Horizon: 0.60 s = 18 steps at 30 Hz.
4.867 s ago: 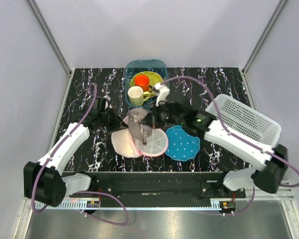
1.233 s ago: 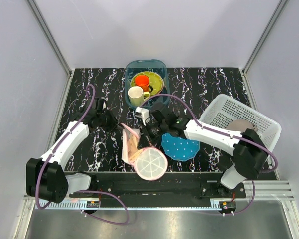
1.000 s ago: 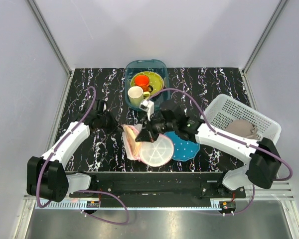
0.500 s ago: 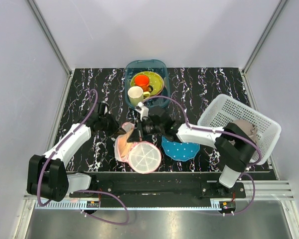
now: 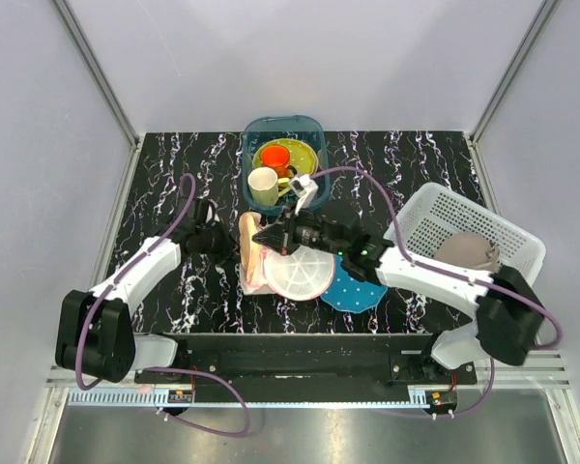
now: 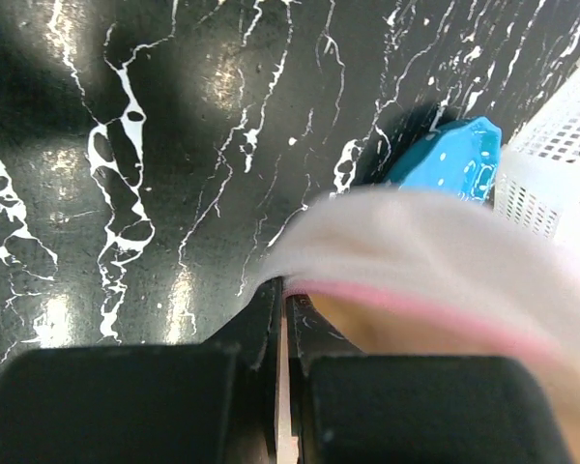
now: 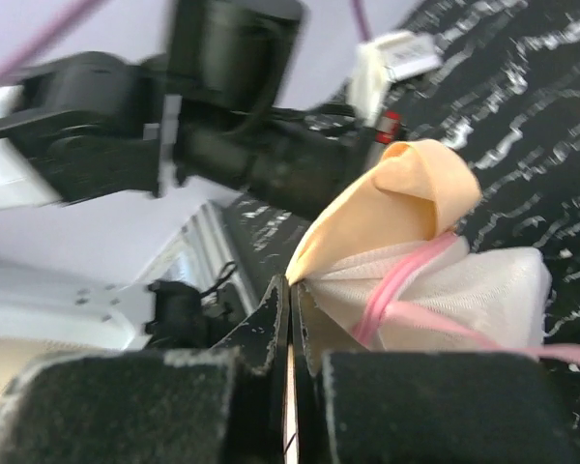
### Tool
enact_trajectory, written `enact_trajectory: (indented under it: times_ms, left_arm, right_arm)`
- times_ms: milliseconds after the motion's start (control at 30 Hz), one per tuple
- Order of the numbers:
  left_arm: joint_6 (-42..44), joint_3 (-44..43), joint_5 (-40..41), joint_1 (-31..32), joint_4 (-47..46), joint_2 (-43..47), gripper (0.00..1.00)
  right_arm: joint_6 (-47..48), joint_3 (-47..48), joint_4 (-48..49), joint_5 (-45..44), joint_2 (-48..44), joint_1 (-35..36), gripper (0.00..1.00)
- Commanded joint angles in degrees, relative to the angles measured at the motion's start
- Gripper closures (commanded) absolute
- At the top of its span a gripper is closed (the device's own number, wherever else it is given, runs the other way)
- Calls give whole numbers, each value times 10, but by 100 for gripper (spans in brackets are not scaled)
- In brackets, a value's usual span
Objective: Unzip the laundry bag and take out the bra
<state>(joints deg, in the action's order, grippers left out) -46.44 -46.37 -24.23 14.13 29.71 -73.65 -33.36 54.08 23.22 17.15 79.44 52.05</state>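
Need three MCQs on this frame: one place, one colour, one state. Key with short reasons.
1. Where is the beige-tan fabric bra?
A. in the white perforated plastic basket
B. on a blue plate
C. in a teal bin
2. What colour is the zipper trim on the round white mesh laundry bag?
A. green
B. pink
C. black
3. The right claw is:
A. wide open
B. shut on the peach fabric
C. out of view
Key: 1 A, top view shows it in the basket. 2 B, pink band on the mesh in the right wrist view. 3 B, fingers meet on the fabric.
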Motion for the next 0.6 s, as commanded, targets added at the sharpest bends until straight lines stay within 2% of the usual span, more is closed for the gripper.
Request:
enact_trajectory:
  times_ms: [0,100,167,267,400,567]
  left_arm:
    - [9,-26,3,-2,-13,-16,100]
    - [13,-36,7,-3,-8,-15,100]
    - [18,-42,16,-3,-1,-14,100]
    - [22,-46,30,-3,5,-15,100]
    - [23,-43,26,-4,5,-24,100]
    - [25,-44,27,-4,5,-25,100]
  right_arm:
    - [-1,79,-159,-68,127,-2,100]
    - [-20,129,-204,23,189,-2,100]
    - [-43,116,-182,60,190,-1,100]
    - [-29,87,-102,66,149,-2,100]
    - [22,74,-64,54,63,-3,100]
    - [33,56,-24,17,11,-2,100]
